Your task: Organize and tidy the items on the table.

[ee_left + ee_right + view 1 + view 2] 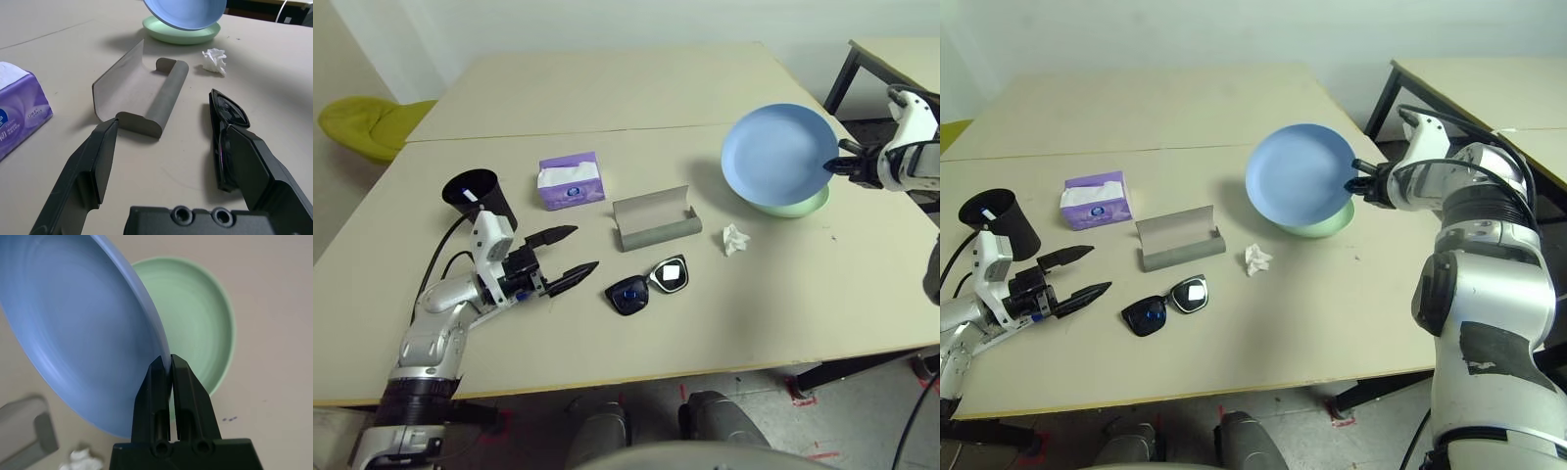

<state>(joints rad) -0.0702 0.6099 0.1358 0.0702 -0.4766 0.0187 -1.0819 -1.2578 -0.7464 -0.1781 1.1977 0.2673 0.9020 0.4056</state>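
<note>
Pinching round light blue plate (73, 323) by its rim, right gripper (171, 363) risks dropping it onto pale green plate (200, 333); left gripper (566, 258) spread, idle.

On the desk (862, 294): two plates, one light blue plate (778, 155) and one pale green plate (803, 207) (the blue tilted above the green); one pair of black sunglasses (647, 283); one open grey glasses case (654, 220); one crumpled white tissue (735, 239); one purple tissue pack (571, 180); one black cup (478, 197) holding one marker (470, 196)
</note>
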